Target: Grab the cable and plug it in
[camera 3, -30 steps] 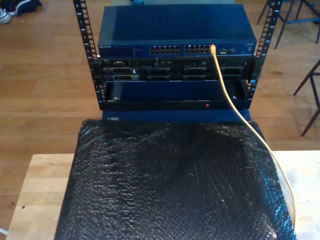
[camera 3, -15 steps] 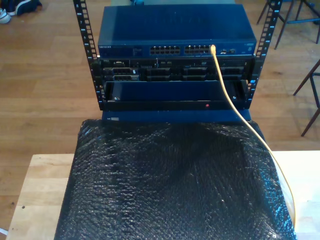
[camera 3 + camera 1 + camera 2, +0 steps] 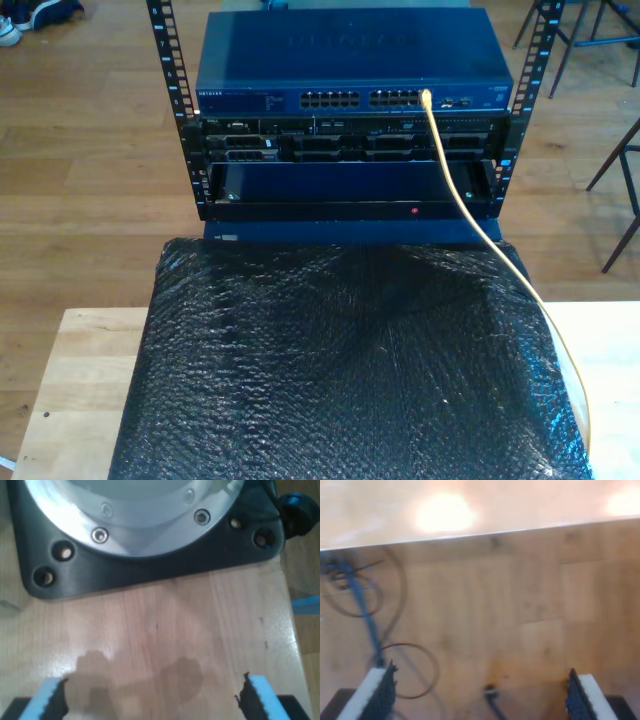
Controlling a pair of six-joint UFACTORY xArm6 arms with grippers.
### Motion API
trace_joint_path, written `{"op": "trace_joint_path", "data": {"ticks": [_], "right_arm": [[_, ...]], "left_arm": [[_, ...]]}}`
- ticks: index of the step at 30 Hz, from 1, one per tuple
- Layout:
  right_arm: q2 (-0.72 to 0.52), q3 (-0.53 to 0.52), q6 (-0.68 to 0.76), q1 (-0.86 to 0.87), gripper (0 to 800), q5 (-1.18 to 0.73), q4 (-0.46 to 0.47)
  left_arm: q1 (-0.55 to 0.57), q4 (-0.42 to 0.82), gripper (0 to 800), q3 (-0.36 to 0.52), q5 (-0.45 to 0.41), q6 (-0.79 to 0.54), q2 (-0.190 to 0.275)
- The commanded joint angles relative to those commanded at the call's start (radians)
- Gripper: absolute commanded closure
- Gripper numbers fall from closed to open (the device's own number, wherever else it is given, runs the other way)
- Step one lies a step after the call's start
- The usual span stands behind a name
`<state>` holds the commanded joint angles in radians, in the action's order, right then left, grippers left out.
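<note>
The cable (image 3: 462, 195), yellow, has its tip seated in a port near the exterior view's right end of the port row on the blue network switch (image 3: 352, 62). From there it hangs down across the rack (image 3: 350, 165) front, crosses the black bubble-wrap sheet (image 3: 340, 370), and runs toward the exterior view's lower right corner. White lettering sits at the switch front's end on the exterior view's left; it is too small to read. A small red indicator (image 3: 415, 211) shows on the lower rack panel.

My first hand (image 3: 152, 695) is apart, with nothing between its blue pads, above the wooden worktop (image 3: 170, 630) near a black arm base plate (image 3: 150, 555).

My second hand (image 3: 480, 692) is likewise spread wide and empty, over a wooden floor (image 3: 520, 605) with loose blue and dark wires (image 3: 367, 615).
</note>
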<state>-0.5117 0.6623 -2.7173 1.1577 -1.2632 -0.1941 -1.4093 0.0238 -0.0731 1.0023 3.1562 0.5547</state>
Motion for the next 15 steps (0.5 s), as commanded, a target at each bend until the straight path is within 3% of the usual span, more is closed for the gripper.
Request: {"op": "trace_joint_path", "data": {"ticks": [6,15], "right_arm": [[-0.051,-0.075,-0.071,0.060,0,-0.031,0.069],[-0.077,-0.176,-0.273,0.239,0,-0.032,0.077]], "left_arm": [[0.000,0.000,0,0.000,0.000,0.000,0.000],[0.000,0.000,0,0.000,0.000,0.000,0.000]]}}
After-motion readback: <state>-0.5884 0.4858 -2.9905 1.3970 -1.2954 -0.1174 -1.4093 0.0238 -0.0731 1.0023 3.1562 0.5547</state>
